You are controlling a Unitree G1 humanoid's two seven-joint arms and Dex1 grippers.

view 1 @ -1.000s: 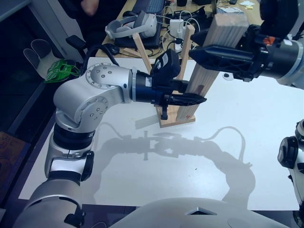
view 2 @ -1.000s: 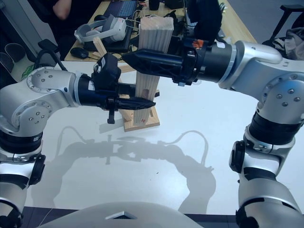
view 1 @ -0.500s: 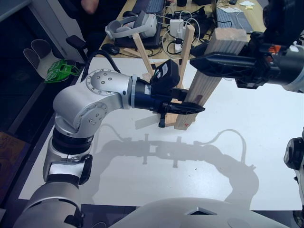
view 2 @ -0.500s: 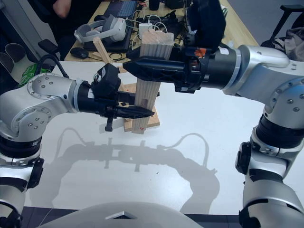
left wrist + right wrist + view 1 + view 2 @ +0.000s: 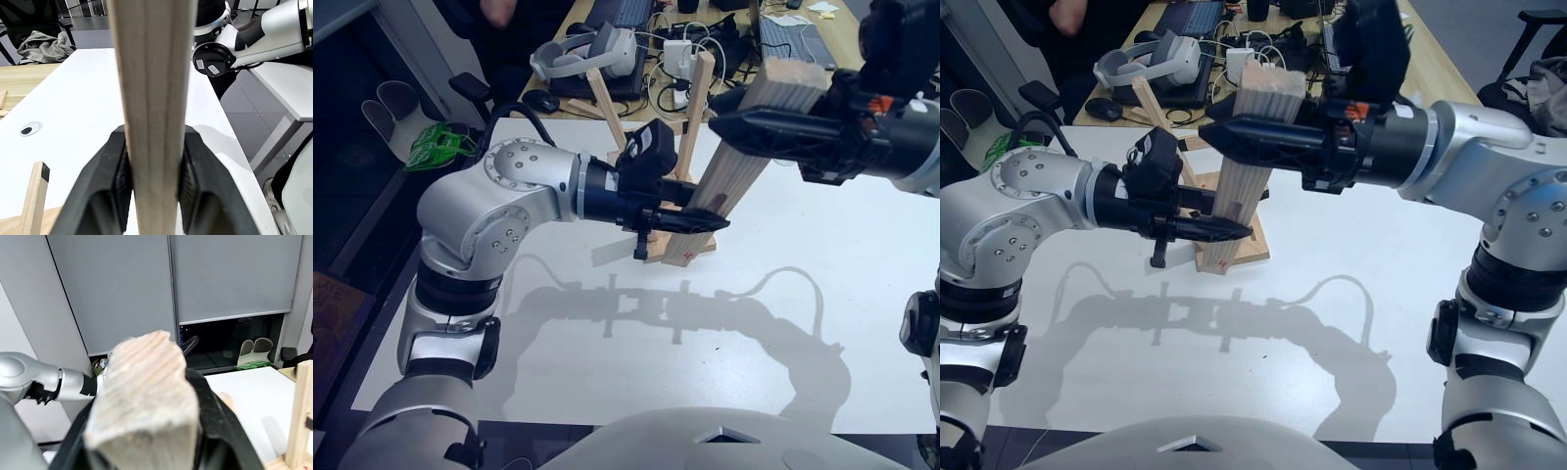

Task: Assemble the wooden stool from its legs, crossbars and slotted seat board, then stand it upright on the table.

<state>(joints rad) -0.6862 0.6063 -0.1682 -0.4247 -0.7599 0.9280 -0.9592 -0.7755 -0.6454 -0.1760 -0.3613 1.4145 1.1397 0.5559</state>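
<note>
The slotted seat board point(image 5: 740, 166) leans at the centre of the left eye view, its foot beside the leg frame point(image 5: 691, 117) on the bench point(image 5: 862, 294). The left pincer point(image 5: 710, 221) is clamped low on it and the right pincer point(image 5: 722, 119) near its top, toward the upper right. It looks thick, stiff and likely heavy, and its smooth faces could slip, so two well-spread grips suit it.
</note>
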